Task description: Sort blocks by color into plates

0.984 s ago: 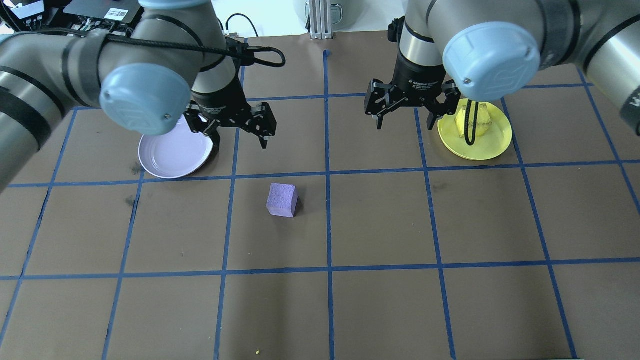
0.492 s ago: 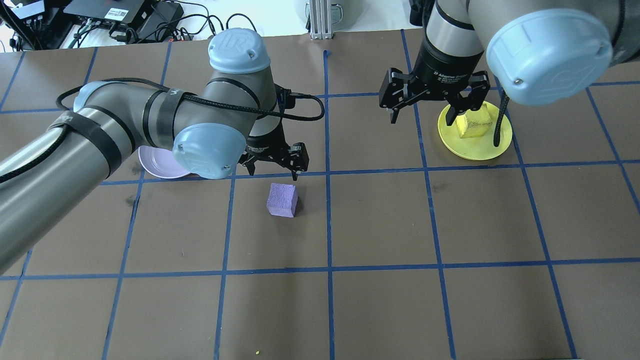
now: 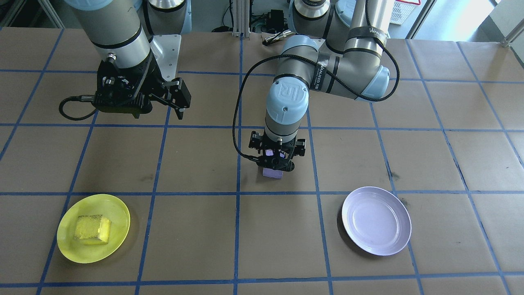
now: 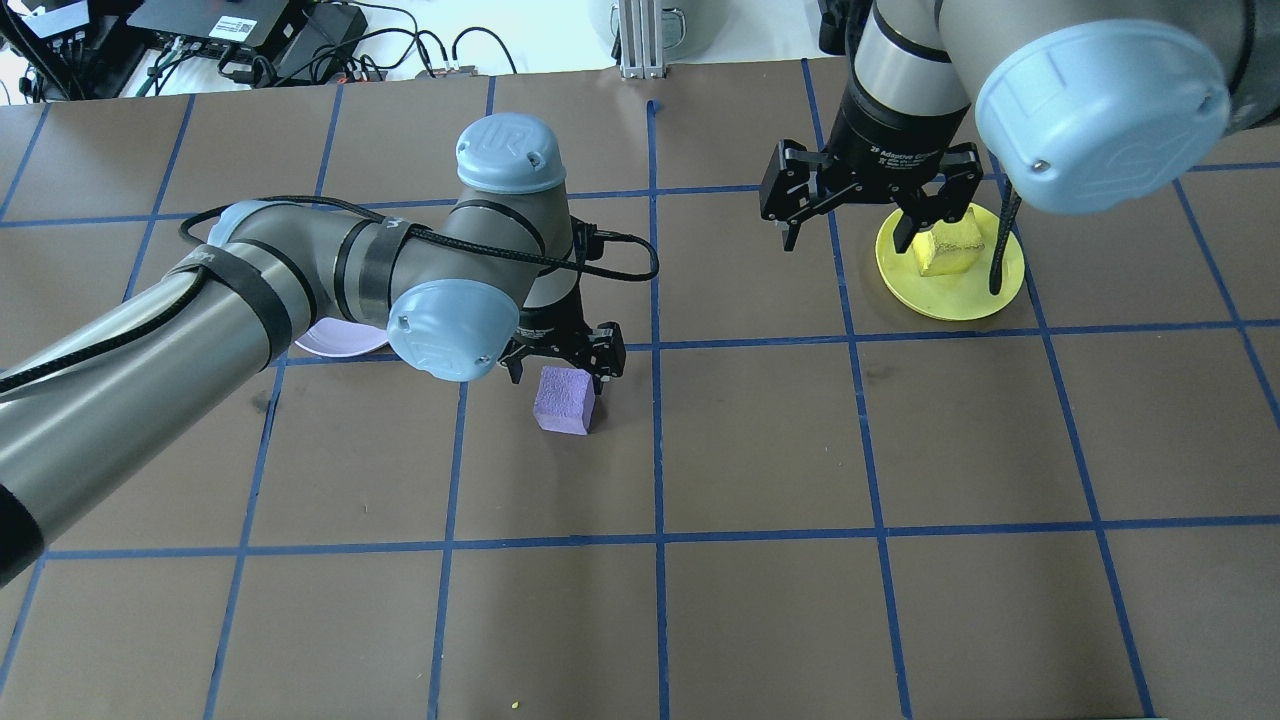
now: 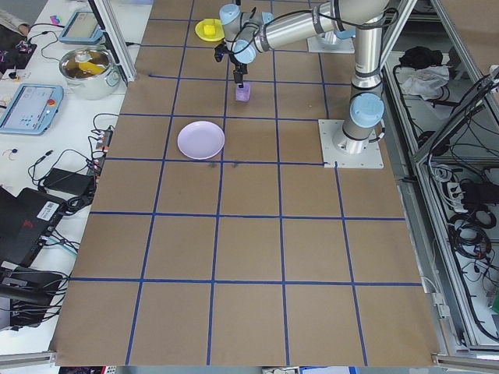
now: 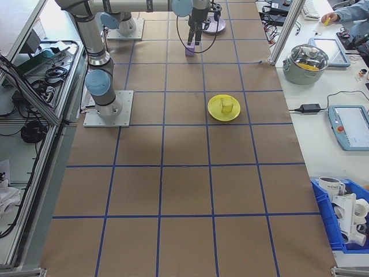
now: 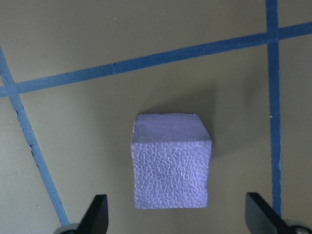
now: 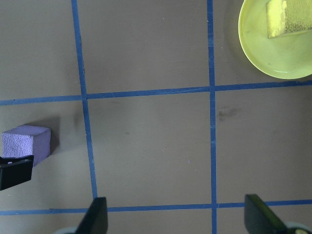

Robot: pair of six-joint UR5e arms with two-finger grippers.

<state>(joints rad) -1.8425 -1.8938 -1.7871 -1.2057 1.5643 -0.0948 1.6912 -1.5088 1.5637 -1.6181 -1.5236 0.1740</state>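
Left jaws point straight down, spread wide above the purple block [image 7: 171, 166]

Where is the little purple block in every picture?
Front-facing: purple block centre, under the left tool.
Overhead: centre-left.
Exterior left: top middle.
Exterior right: top middle.
Left wrist: centre.
Right wrist: left edge.
Landmark: always below that tool; lavender plate nearby.

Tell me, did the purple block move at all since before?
No. In the overhead view the purple block sits in the same grid square, just left of the same blue tape line. Only the left gripper came down around it.
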